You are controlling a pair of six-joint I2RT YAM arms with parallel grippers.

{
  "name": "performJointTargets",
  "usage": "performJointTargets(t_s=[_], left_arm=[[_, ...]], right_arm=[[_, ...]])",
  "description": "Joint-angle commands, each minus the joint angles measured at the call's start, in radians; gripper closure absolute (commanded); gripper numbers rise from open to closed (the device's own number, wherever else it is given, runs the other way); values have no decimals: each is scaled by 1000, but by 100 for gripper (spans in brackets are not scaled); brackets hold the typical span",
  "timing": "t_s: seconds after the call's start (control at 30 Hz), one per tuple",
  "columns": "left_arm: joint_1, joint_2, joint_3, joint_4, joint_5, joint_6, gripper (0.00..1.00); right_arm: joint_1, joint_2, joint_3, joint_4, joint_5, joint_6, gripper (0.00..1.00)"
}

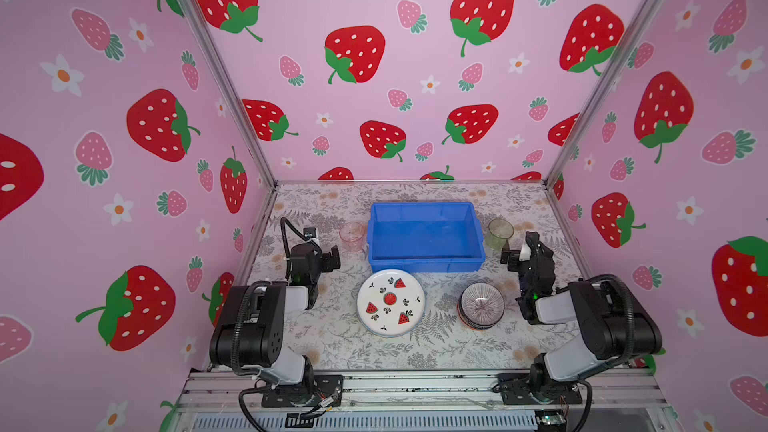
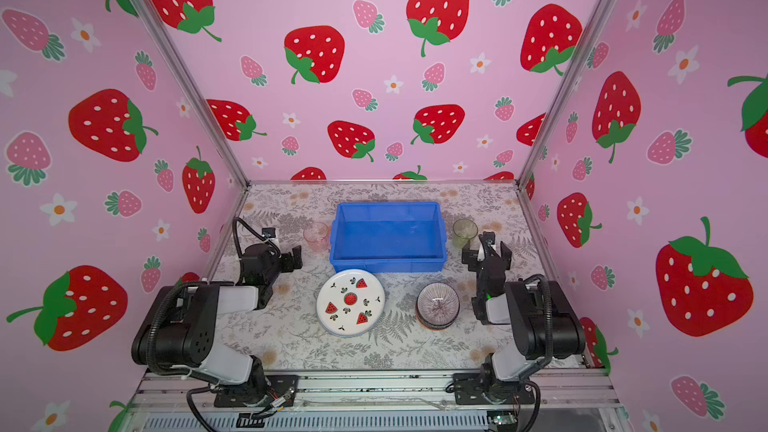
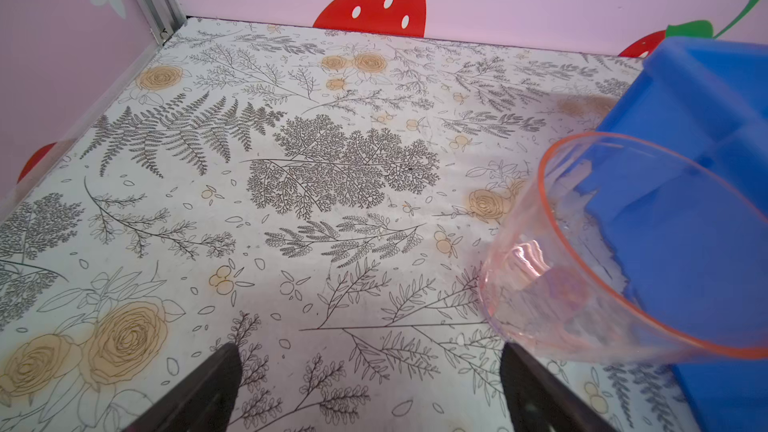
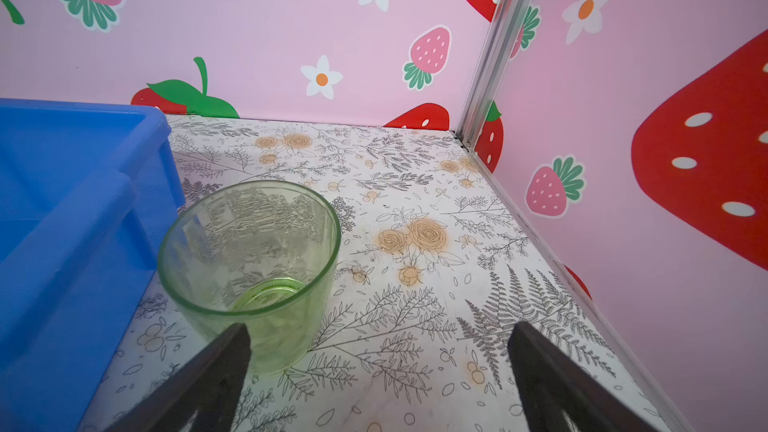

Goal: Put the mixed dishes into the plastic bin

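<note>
Plate (image 1: 390, 303) first: the watermelon one lay flat on the table (image 1: 332, 338), nearest me at the middle. The bowls (image 1: 481, 305) were stacked near its right, apart from it, a purple-striped one on top.

Past them I had the left claw (image 1: 329, 258) low over the table on the left, jaws spread wide and gripping nothing. In its wrist view the fingertips (image 3: 220, 371) framed only the table's fern print, and the pink tumbler (image 3: 623, 251) stood beside one finger, outside the gap.

The right claw (image 1: 514, 254) sat likewise on the right, jaws wide, nothing held. In its wrist view one finger (image 4: 224, 359) overlapped the foot of the green tumbler (image 4: 249, 259), but I could not tell whether they touched.

Behind the plate stood the bin (image 1: 428, 261), blue, so close to the plate's far edge that I could not tell if they met. Both tumblers stood upright on the table, pink just beside the bin's left wall, green just beside its right. Farthest back rose the strawberry wall (image 1: 415, 76).
</note>
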Motion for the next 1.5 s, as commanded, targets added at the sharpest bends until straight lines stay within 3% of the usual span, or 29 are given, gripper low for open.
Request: performJointTargets(t_s=[0.0,1.0,1.13,1.2,1.3,1.47], left_arm=[[-2,6,23,19,-1,8,1],[1,3,22,19,4,7,1],[-9,-4,22,19,-51,-6,1],[-6,-38,45,-48,-120,-34,1],[-7,-101,107,-200,-115,-31,1],[-6,-254,221,-463,-118,-62,1]], right_arm=[[1,2,-6,26,7,11,1],[1,1,-7,26,5,13,1],[1,0,-9,28,4,13,1],[1,-6,-11,29,-12,6,1],[1,-58,-15,0,-4,12,1],[-1,-231,55,-273,-6,29,1]])
